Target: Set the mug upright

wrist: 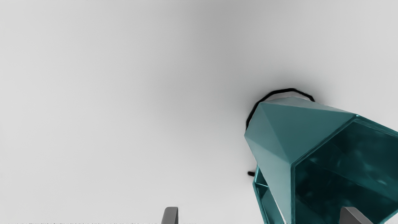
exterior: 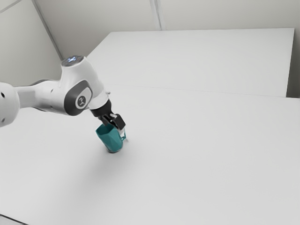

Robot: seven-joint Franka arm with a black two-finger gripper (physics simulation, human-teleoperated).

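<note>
My gripper (exterior: pixel 116 125) is at the teal mug (exterior: pixel 110 138) in the exterior view, over the rim on its handle side. The mug's mouth faces up toward my hand and its base is low by the table; I cannot tell whether it stands fully level. In the wrist view the gripper (wrist: pixel 261 215) is open, its fingers wide apart. One finger overlaps the opening of the mug (wrist: pixel 279 130), and the other is out past the handle (wrist: pixel 269 202). Whether either finger touches the mug is unclear.
The white table (exterior: pixel 197 154) extends around the mug. Behind it in the exterior view is another pale flat surface (exterior: pixel 197 58), with grey walls beyond. A dark-edged corner of something (exterior: pixel 11 220) shows at the exterior view's lower left.
</note>
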